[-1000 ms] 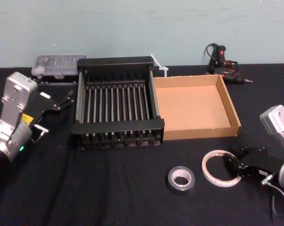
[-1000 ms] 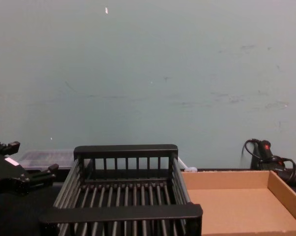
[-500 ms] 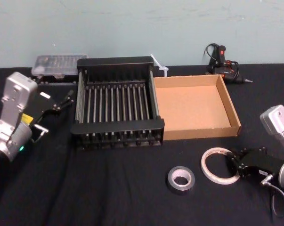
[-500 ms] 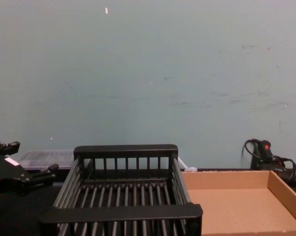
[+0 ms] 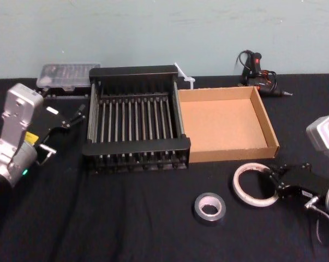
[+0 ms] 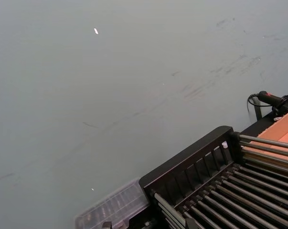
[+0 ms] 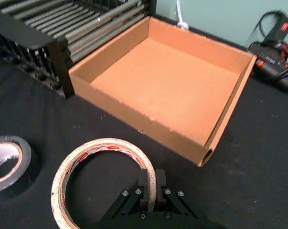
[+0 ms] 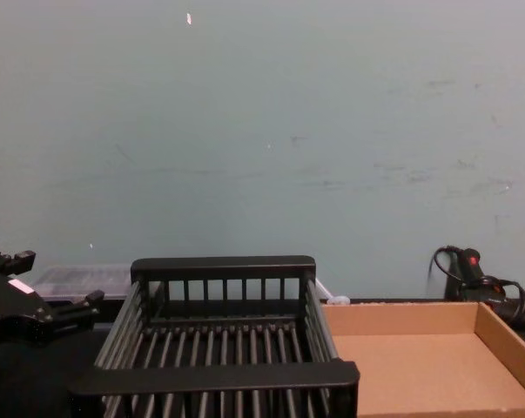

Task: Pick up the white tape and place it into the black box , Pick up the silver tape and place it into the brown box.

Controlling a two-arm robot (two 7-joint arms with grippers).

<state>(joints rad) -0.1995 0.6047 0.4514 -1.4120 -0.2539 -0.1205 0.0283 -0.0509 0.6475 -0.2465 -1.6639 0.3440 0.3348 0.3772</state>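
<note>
Alpha Bot 2 arms: silver-grey housings, black grippers.
Left gripper (image 5: pixel 77 113): black linkage, white label, yellow sticker, green light. Right gripper (image 5: pixel 274 180): black fingers with visible screws, grey cable looped beneath.

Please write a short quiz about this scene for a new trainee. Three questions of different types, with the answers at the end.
1. True or false: the right gripper has its fingers closed on the white tape.
2. Which box stands nearer the silver tape: A) the black box, B) the brown box?
3. Fill in: the left gripper hangs beside the ___ box.

Key: 1 true; 2 B; 3 black.
</note>
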